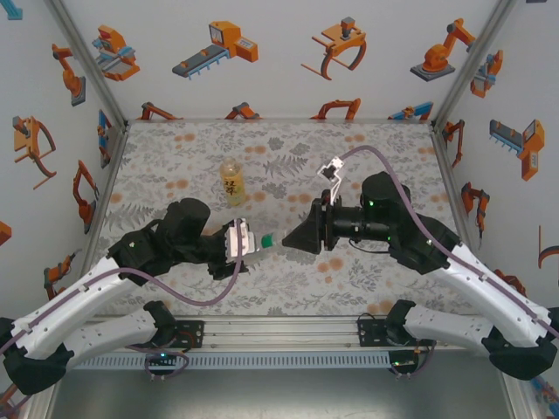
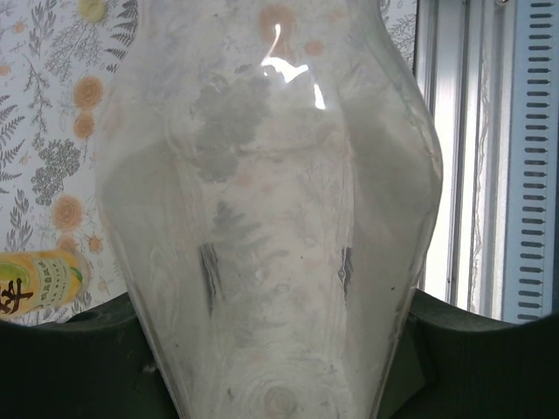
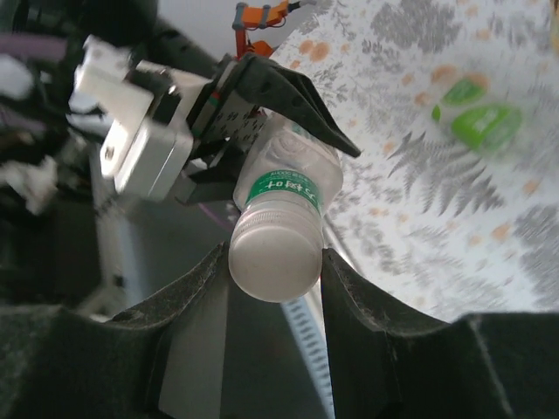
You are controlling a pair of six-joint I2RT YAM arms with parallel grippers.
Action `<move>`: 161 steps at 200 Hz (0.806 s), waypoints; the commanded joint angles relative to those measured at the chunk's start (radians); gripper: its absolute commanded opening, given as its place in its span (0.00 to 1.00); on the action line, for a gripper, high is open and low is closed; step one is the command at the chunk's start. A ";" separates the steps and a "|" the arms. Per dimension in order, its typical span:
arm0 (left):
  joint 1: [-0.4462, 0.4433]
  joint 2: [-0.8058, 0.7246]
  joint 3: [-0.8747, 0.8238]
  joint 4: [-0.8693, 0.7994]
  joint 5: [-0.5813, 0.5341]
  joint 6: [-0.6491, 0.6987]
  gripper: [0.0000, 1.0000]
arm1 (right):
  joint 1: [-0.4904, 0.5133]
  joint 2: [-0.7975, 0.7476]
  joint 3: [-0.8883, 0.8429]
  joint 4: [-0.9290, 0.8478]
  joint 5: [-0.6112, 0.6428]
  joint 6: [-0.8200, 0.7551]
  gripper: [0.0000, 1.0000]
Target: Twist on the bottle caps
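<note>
Over the front middle of the table (image 1: 175, 175), well apart from the walls, the left gripper (image 1: 251, 249) is clamped on the clear bottle (image 2: 271, 218) and holds it level. The table's leaf print shows through the bottle. The right gripper (image 3: 275, 257) pinches its cap (image 3: 272, 272). The amber bottle (image 1: 231, 182) stands upright behind — well apart, with open table all round it.

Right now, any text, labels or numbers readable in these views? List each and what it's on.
Nothing reads cleanly.
Clear bottle, green band: white print, too blurred to read.
Amber bottle, yellow label: dark characters, cut off and unreadable; too small from above.
Green bottle: blurred, no text made out.
Cap: blank.
</note>
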 commanded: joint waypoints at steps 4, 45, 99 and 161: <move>-0.006 0.007 0.018 0.095 0.003 -0.001 0.00 | 0.017 0.059 0.075 -0.129 0.089 0.425 0.02; -0.006 0.030 0.026 0.097 -0.005 0.007 0.00 | 0.014 0.093 0.121 -0.253 0.105 0.643 0.04; -0.006 0.039 0.032 0.102 -0.001 0.017 0.00 | 0.013 0.123 0.117 -0.271 0.088 0.717 0.12; -0.006 0.039 0.025 0.104 0.011 0.016 0.00 | 0.013 0.104 0.152 -0.282 0.157 0.594 0.41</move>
